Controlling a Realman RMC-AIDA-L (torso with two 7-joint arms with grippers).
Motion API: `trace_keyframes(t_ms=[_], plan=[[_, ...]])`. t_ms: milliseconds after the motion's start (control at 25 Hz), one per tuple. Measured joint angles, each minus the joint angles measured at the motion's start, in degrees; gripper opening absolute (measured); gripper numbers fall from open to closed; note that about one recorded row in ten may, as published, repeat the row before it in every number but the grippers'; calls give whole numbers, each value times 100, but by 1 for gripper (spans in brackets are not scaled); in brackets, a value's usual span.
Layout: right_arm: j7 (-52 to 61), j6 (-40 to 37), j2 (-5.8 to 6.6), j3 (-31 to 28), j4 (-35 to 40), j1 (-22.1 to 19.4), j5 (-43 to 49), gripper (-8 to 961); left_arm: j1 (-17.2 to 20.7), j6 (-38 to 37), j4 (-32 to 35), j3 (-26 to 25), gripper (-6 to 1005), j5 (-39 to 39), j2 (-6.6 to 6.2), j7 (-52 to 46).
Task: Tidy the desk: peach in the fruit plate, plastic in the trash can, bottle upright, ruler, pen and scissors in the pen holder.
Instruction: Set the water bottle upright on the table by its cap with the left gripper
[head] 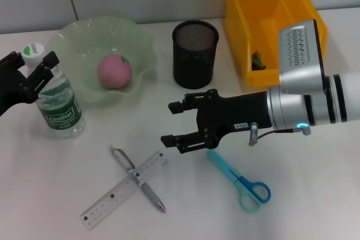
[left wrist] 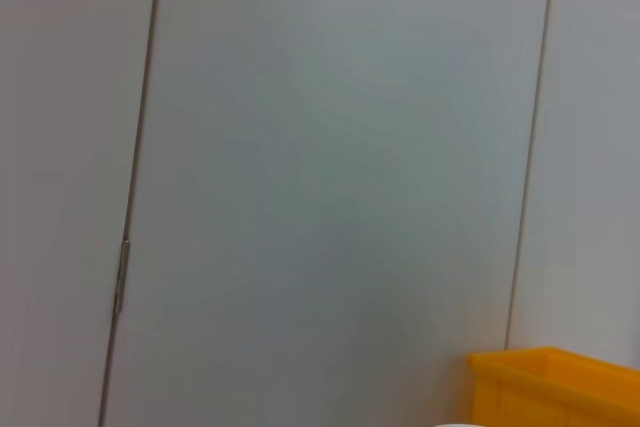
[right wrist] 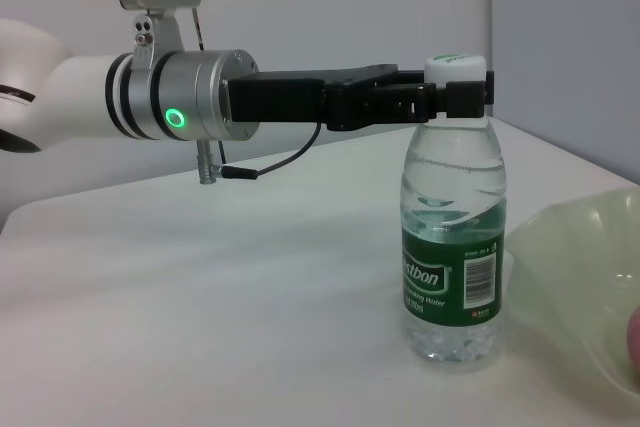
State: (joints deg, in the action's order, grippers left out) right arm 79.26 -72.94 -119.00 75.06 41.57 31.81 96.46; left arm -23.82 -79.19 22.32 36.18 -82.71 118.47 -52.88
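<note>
The bottle (head: pixel 58 104) stands upright at the left of the table, white cap up. My left gripper (head: pixel 34 66) is shut on the bottle at its cap; the right wrist view shows the bottle (right wrist: pixel 452 247) and that left gripper (right wrist: pixel 450 99) on the cap. The pink peach (head: pixel 114 71) lies in the green fruit plate (head: pixel 79 35). My right gripper (head: pixel 169 122) hangs open and empty over the table's middle, above the clear ruler (head: pixel 115 195) and the grey pen (head: pixel 147 190) lying crossed. Blue scissors (head: pixel 243 182) lie to its right. The black mesh pen holder (head: pixel 194 54) is empty. A green scrap (head: pixel 257 60) lies in the yellow trash can (head: pixel 242 32).
The trash can stands at the back right, behind my right forearm; its corner (left wrist: pixel 555 382) shows in the left wrist view against a pale wall. The plate's rim (right wrist: pixel 580 237) lies close beside the bottle.
</note>
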Motion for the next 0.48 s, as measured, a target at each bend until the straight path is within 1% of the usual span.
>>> trace_keyframes(t_ms=[360,480], plan=[[2,-56,0,9,0,7,5,768,5,-16,2,35,462,3,1,-14],[2,-62,0,9,0,4,5,768,12,-32,2,37,568,3,0,-10]])
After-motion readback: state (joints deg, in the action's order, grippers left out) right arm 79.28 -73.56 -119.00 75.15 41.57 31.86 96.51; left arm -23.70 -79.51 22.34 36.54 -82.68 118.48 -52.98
